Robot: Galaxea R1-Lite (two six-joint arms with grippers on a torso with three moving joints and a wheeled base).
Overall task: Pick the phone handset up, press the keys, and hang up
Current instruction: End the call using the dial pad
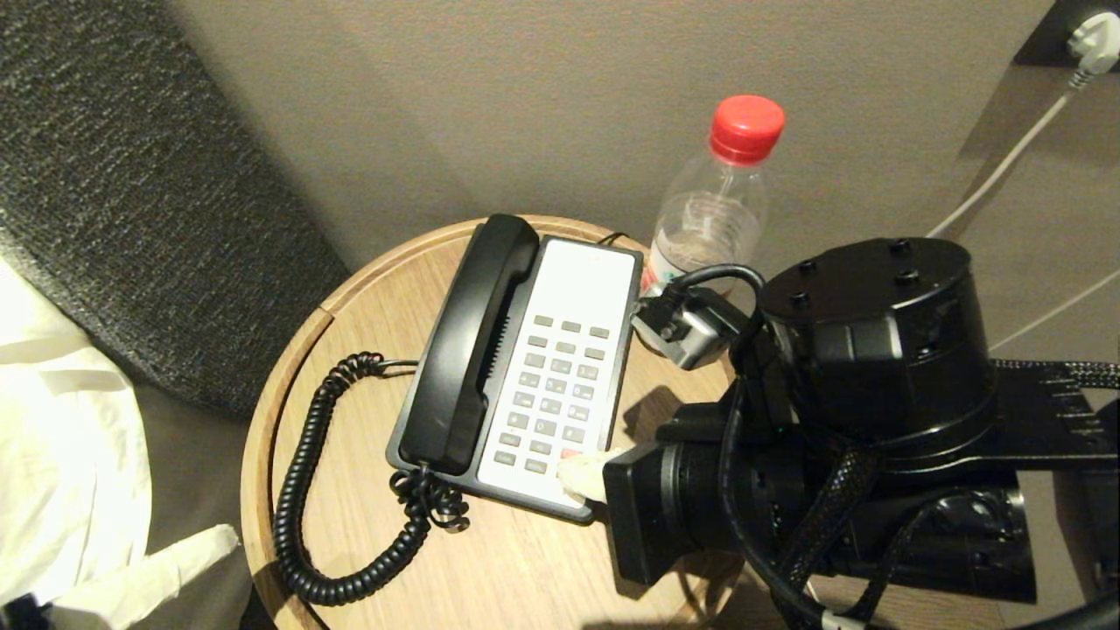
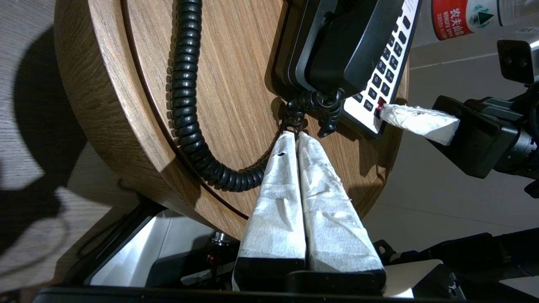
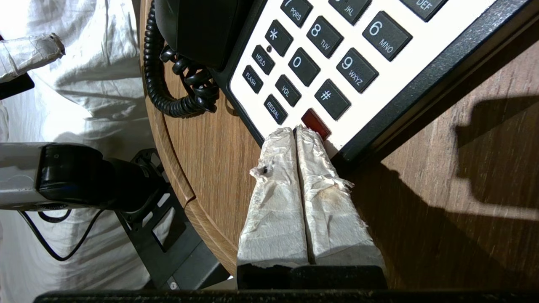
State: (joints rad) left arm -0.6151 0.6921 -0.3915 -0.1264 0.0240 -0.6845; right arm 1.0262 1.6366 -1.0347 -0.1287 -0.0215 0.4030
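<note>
From the head view, the long black plastic phone handset (image 1: 477,346) lies in its cradle along the left side of the black-and-white phone base (image 1: 588,262) on the round wooden table (image 1: 367,297). Its long axis runs from about one o'clock at the far end to seven o'clock at the near end, where the black coiled cord (image 1: 302,490) leaves it. The right gripper (image 1: 584,477), fingers pressed together, reaches in from four o'clock to the near corner of the grey keys (image 1: 553,394).

In the left wrist view the left gripper (image 2: 296,135) is closed on nothing, tips just beside the cord's tangle below the handset; I'd worry it snags a loop there.

In the right wrist view the paper-wrapped tips rest at the red button (image 3: 315,122). Being broad, they could slip off the faceplate's edge or catch the neighbouring key and shove the base toward the clear plastic bottle with the red cap (image 1: 717,201).
</note>
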